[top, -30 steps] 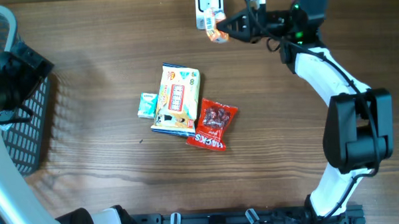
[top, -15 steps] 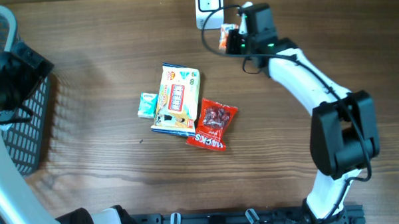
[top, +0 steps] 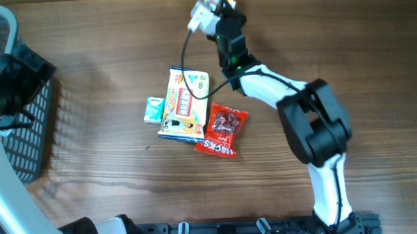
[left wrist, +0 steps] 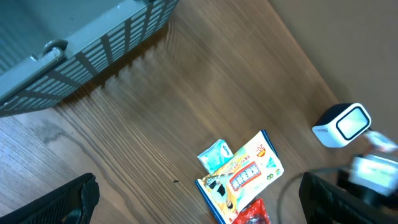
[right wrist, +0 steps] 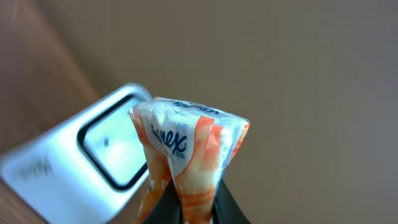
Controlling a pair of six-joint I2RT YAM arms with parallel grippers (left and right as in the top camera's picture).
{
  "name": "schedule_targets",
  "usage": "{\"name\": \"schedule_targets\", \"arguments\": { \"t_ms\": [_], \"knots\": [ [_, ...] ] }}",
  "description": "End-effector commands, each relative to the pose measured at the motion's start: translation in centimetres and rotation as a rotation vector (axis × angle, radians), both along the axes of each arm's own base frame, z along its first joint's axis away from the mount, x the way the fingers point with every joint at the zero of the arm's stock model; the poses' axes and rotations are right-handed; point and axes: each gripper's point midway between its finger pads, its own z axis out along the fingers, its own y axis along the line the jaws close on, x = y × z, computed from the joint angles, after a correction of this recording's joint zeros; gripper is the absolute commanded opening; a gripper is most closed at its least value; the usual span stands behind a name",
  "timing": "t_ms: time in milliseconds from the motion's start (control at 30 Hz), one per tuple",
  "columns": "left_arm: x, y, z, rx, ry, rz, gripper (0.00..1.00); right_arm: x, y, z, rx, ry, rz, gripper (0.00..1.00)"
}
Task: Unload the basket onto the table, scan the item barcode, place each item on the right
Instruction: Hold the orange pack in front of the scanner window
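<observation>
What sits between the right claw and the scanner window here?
An orange-and-white Kleenex tissue pack, pinched in the right claw and held up in front of the white scanner; the right wrist view shows it.

In the right wrist view, the tissue pack [right wrist: 186, 149] is cut off by the bottom edge, its lower end hidden in the right claw [right wrist: 189, 211]; the scanner [right wrist: 68, 168] behind is blurred and cropped. From above, the basket [top: 28, 130] is cut by the left edge. In the left wrist view, the red snack bag [left wrist: 252, 215] is cut off below.
</observation>
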Motion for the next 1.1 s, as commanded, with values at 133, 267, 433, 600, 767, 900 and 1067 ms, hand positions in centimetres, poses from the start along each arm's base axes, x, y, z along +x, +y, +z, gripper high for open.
{"name": "schedule_targets", "arguments": {
  "t_ms": [133,267,433,600,767,900,1067],
  "knots": [
    [-0.1,0.3,0.3,0.019,-0.005,-0.001,1.0,1.0,1.8,-4.5,-0.408,-0.11,0.162,0.04],
    [-0.1,0.3,0.3,0.019,-0.005,-0.001,1.0,1.6,0.4,-4.0,-0.353,-0.126,0.125,0.04],
    [-0.1,0.3,0.3,0.019,-0.005,-0.001,1.0,2.2,-1.9,-1.5,-0.191,-0.206,0.036,0.04],
    [-0.1,0.3,0.3,0.019,-0.005,-0.001,1.0,2.9,-5.5,0.8,0.184,-0.249,-0.164,0.04],
    [-0.1,0.3,0.3,0.019,-0.005,-0.001,1.0,4.2,-3.9,3.5,0.327,-0.263,-0.138,0.04],
    [-0.1,0.3,0.3,0.019,-0.005,-0.001,1.0,4.9,-1.3,1.6,0.207,-0.138,-0.016,0.04],
    [-0.1,0.3,0.3,0.019,-0.005,-0.001,1.0,4.8,-0.8,1.4,0.204,-0.127,-0.004,0.04]
  ]
}}
